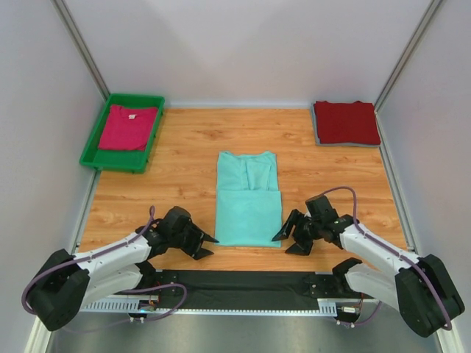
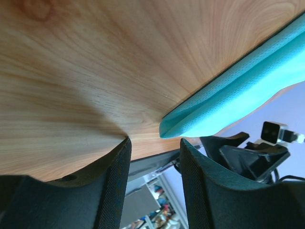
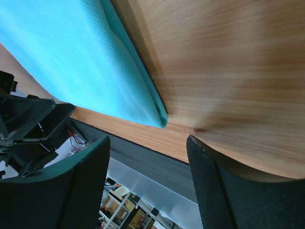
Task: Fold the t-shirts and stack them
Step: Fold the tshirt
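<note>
Top external view: the mint-teal t-shirt point(image 1: 249, 198) lies at the middle of the wooden table point(image 1: 184, 147), folded into a long rectangle with its sleeves tucked in and its collar toward the far side. The magenta-pink t-shirt point(image 1: 126, 126) lies flat in the green tray point(image 1: 115, 167) at the far left corner. The dark red t-shirt point(image 1: 346, 122) sits folded at the far right corner. The left gripper point(image 1: 211, 247) is low, just beside the teal shirt's near left corner, and the right gripper point(image 1: 282, 245) is just beside its near right corner. Both have their fingers spread and hold nothing.

Left wrist view: the two dark fingers point(image 2: 114, 176) stand apart over bare wood, and the folded corner of the mint-teal t-shirt point(image 2: 228, 100) lies just ahead of them, not between them.

Right wrist view: the fingers point(image 3: 209, 176) are released and wide apart, with the shirt's corner point(image 3: 143, 100) just ahead of the gap and untouched.
</note>
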Tool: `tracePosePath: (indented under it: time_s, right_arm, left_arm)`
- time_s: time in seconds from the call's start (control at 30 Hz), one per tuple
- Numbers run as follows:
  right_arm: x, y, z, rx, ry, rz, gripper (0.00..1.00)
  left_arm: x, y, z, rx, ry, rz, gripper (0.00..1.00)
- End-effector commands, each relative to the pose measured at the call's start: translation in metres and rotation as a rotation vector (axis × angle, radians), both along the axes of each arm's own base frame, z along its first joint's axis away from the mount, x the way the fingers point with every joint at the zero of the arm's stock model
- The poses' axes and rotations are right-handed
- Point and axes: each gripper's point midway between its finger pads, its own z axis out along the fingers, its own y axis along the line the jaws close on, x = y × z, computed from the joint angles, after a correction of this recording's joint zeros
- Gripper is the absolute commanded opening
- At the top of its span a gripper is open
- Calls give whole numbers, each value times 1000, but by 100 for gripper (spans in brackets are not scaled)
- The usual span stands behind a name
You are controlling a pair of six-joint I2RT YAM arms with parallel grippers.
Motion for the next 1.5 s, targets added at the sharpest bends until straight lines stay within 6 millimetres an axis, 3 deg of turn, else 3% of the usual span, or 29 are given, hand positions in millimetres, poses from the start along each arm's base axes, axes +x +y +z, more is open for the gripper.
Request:
tracePosePath:
  time_s: [0.0, 0.5, 0.73, 0.87, 1.23, 1.47]
  right_arm:
    - [16, 5, -2, -6, -13, -111, 66]
    - [21, 12, -8, 84, -2, -331, 67]
    - [10, 2, -18, 30, 33, -422, 63]
    - [-4, -10, -33, -44, 79, -477, 59]
    - [0, -27, -52, -117, 81, -671, 54]
    - [-6, -34, -64, -164, 90, -683, 47]
  left_arm:
    - [-4, 5, -17, 23, 91, 106, 53]
    - [11, 16, -29, 58, 62, 239, 44]
    - [11, 15, -35, 59, 52, 227, 27]
    - [13, 12, -32, 54, 44, 217, 17]
    - [13, 11, -30, 50, 40, 208, 12]
    - [13, 14, -31, 47, 35, 226, 11]
